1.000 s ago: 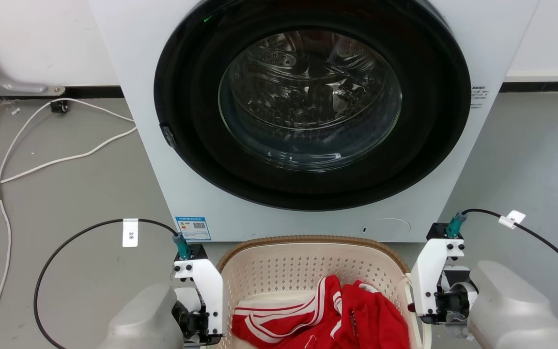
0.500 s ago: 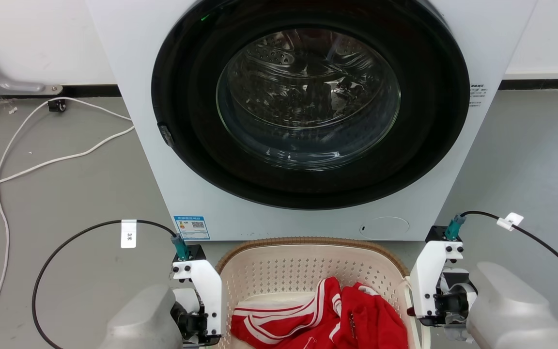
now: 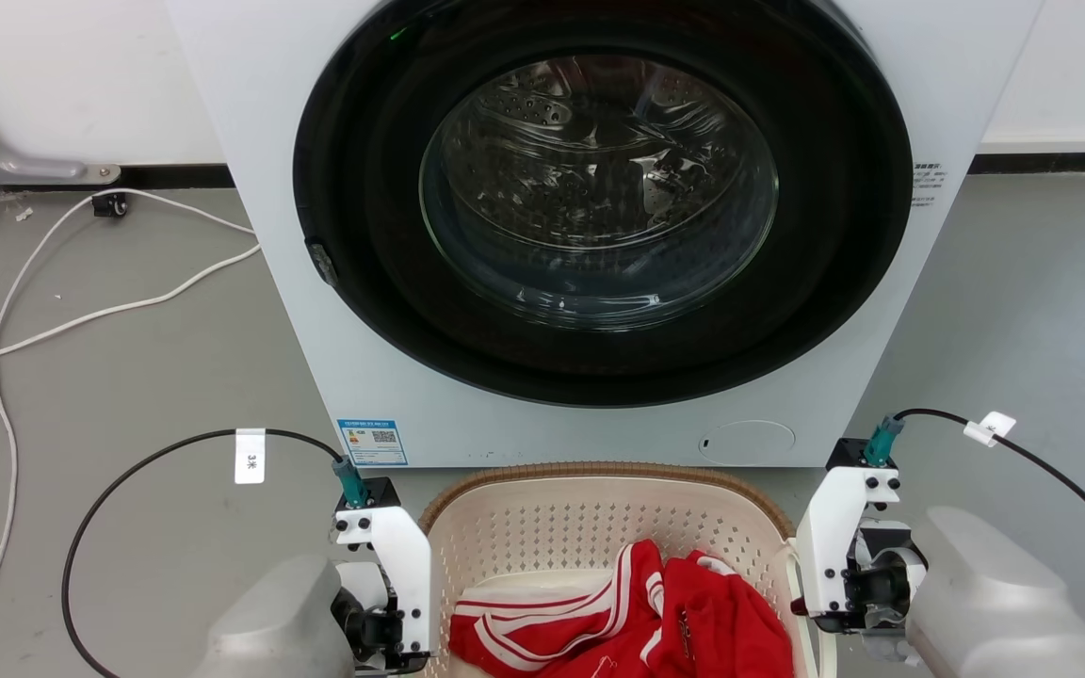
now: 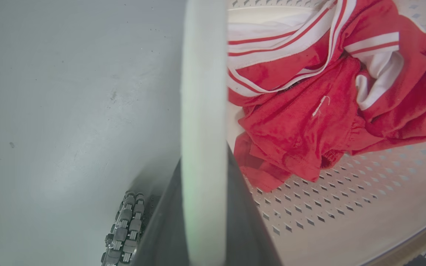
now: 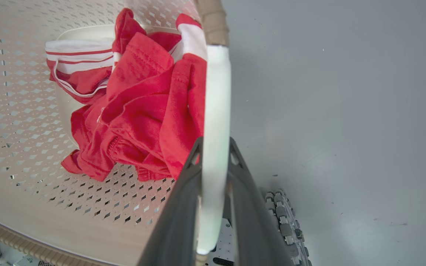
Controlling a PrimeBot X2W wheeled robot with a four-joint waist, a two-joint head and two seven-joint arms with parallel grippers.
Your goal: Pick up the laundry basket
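In the head view, the laundry basket [image 3: 599, 468] shows at 6 o'clock, just in front of the washing machine [image 3: 335, 377], with a red garment [image 3: 693, 621] inside. Our left arm [image 3: 269, 621] comes in at 7 o'clock and our right arm [image 3: 1004, 593] at 5 o'clock, wrists against the basket's two sides.

In the left wrist view, our left gripper [image 4: 204, 166] has both dark fingers clamped on the basket's left handle [image 4: 203, 92], which runs from 6 to 12 o'clock. The garment lies at 2 o'clock.

In the right wrist view, our right gripper [image 5: 215, 146] pinches the right handle [image 5: 216, 81] the same way, with the garment at 10 o'clock and the grey floor [image 5: 327, 111] at 3 o'clock.
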